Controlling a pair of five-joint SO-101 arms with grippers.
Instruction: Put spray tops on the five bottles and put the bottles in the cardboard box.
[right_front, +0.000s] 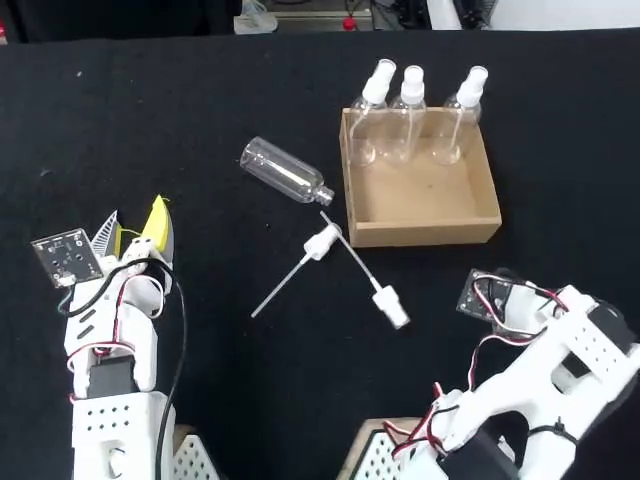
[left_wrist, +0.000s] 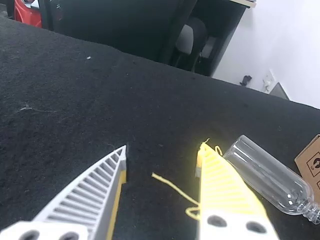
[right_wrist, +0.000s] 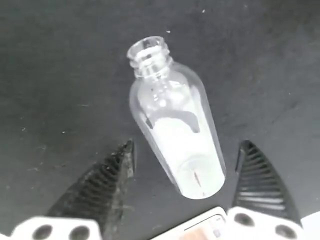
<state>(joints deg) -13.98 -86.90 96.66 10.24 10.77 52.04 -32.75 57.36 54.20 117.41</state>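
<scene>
Black table (right_front: 150, 100), white wall (left_wrist: 290, 45) behind, left gripper (left_wrist: 164, 146), right gripper (right_wrist: 188, 143) both open, empty

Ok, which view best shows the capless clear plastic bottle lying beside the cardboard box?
High view: the whole capless clear plastic bottle lies on the black table, neck toward the brown cardboard box. Left wrist view catches its body beside the yellow finger, neck clipped. Right wrist view shows a different bottle.

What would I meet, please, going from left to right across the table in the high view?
Left gripper → uncapped bottle lying on its side → cardboard box holding three spray-topped bottles. The loose spray tops overlap these, so they are left out.
</scene>
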